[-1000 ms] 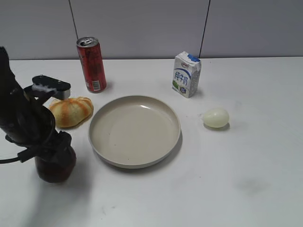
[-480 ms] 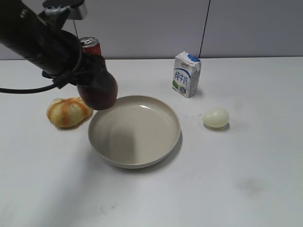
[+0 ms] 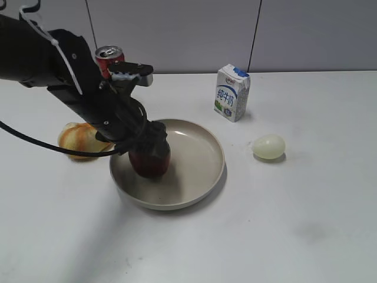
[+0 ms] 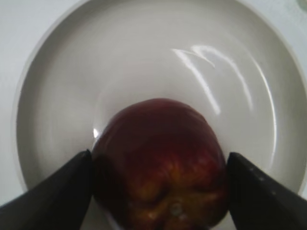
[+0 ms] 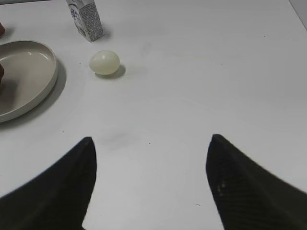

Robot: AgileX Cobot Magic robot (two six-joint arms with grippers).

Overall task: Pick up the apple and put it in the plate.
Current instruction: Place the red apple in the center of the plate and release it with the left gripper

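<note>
Carried over from beside the bread roll [image 3: 82, 140], the apple [image 3: 149, 160] now sits low in the plate [image 3: 203, 171], left gripper [image 4: 158, 187] jaws open around it; right gripper [image 5: 149, 184] idle, jaws apart.

apple [image 3: 150, 162] inside plate [image 3: 203, 171], mid desk [image 3: 306, 206]. bread roll [image 3: 76, 140] left of plate, can [image 3: 109, 55] behind it. milk carton [image 3: 232, 92] behind-right, egg [image 3: 269, 146] right.
</note>
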